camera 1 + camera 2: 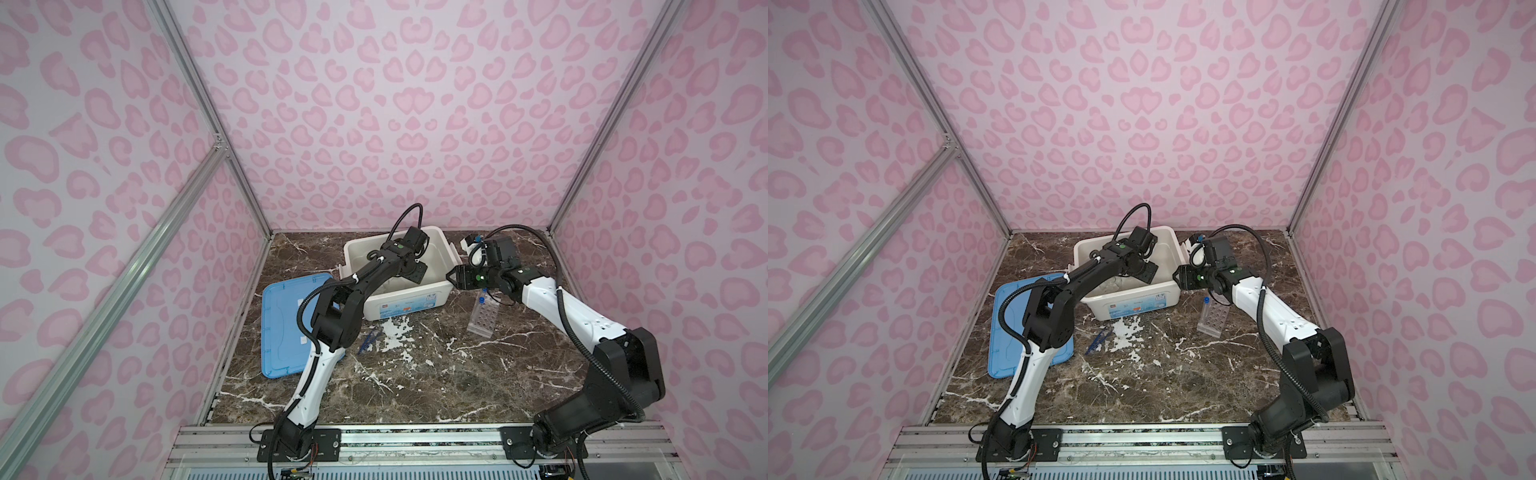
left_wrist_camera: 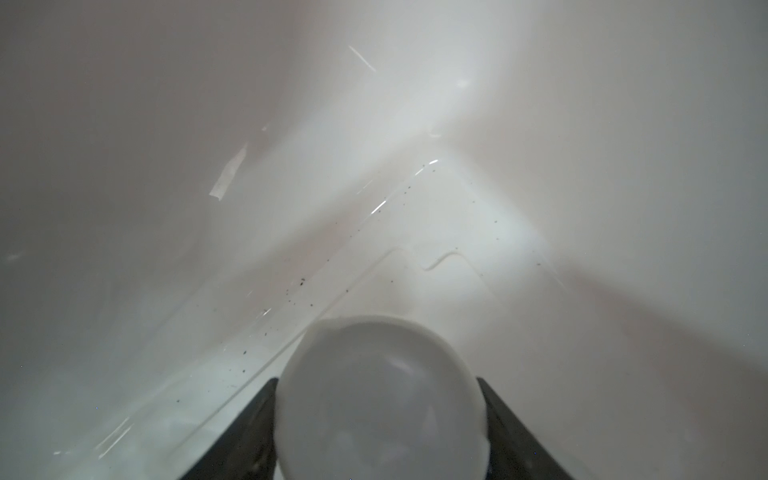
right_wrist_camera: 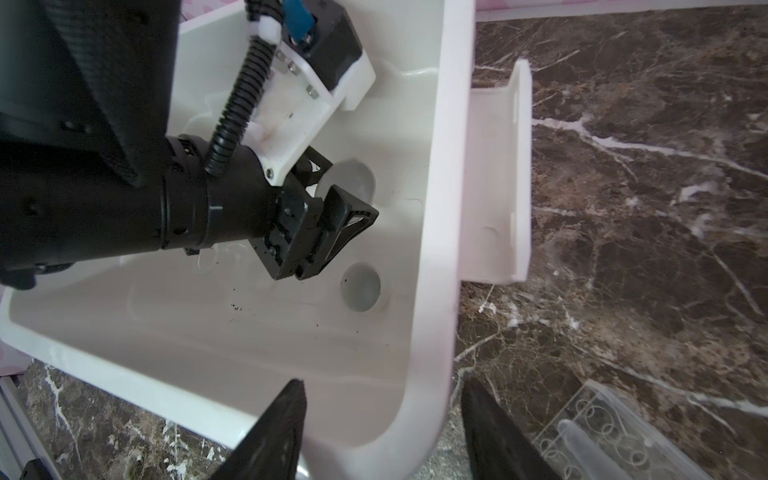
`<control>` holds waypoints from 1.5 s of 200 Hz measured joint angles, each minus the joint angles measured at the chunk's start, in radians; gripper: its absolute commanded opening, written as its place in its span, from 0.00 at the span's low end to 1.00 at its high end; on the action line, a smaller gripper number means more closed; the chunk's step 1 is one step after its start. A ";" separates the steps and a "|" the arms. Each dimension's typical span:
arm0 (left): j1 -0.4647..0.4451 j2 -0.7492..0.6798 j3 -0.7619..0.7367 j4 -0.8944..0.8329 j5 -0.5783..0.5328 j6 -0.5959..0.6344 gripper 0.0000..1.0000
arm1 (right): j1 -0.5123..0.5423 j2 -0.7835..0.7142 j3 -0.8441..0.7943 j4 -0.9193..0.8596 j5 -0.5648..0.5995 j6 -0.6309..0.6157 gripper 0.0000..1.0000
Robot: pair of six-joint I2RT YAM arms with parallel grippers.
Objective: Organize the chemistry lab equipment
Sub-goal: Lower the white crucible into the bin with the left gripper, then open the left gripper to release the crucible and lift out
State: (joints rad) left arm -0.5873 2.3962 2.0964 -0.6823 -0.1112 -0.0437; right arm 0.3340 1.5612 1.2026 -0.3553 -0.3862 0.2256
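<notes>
Looking light, stiff, slick and chippable, best pinched across its rim, a bowl [image 2: 380,399] is low inside the bin [image 3: 440,208], clamped between the half-spread jaws of the left gripper [image 2: 377,380], while the right gripper [image 3: 383,384] straddles the bin's corner, its hold unclear.

- In both top views the left arm [image 1: 365,282] hides most of the bin's [image 1: 415,300] inside from us.
- The white bowl [image 2: 380,399] runs off our left wrist view.
- The clear rack [image 3: 615,419] is cropped in the right wrist view, its test tube [image 3: 577,436] blurred.
</notes>
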 measured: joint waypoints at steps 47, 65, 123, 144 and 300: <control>0.001 0.028 0.000 -0.005 0.007 0.003 0.62 | 0.000 0.008 0.004 0.010 0.000 0.003 0.61; 0.001 0.031 0.000 -0.022 0.010 0.003 0.64 | 0.000 0.008 0.005 0.010 0.000 0.003 0.61; 0.001 0.031 0.000 -0.053 0.020 0.009 0.68 | 0.000 0.010 0.007 0.009 0.000 0.003 0.61; 0.001 0.031 0.000 -0.065 0.022 0.009 0.70 | 0.000 0.010 0.007 0.009 0.001 0.003 0.61; -0.006 -0.320 -0.179 -0.032 0.012 -0.017 0.98 | 0.005 -0.026 0.007 0.004 -0.001 0.011 0.62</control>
State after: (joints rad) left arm -0.5934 2.0762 1.9179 -0.7147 -0.0994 -0.0608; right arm 0.3386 1.5352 1.2098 -0.3511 -0.3874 0.2363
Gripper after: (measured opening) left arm 0.978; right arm 0.617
